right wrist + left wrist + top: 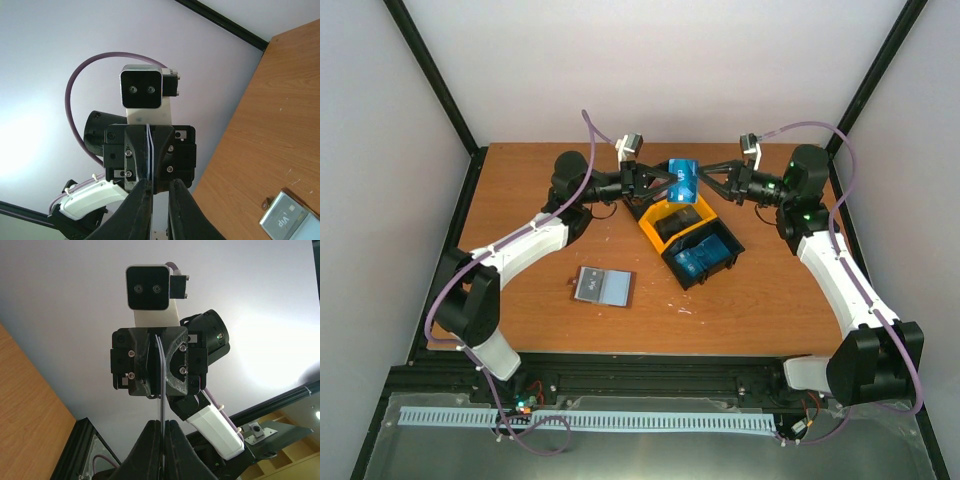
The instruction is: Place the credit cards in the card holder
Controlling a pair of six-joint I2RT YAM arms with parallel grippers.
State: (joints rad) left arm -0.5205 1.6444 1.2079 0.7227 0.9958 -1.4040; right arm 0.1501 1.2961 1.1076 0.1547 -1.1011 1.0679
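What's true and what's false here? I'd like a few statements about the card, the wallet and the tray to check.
1. The left gripper is shut on a blue credit card. True.
2. The card holder lies closed inside the tray. False: it lies open on the table, left of the black-and-yellow tray.
3. The held card is up in the air between the two arms. True.
4. Every tray compartment is empty. False: blue cards lie in the compartment nearest the arms' bases.
5. The right gripper is far from the held card. False: its fingers reach either side of it.
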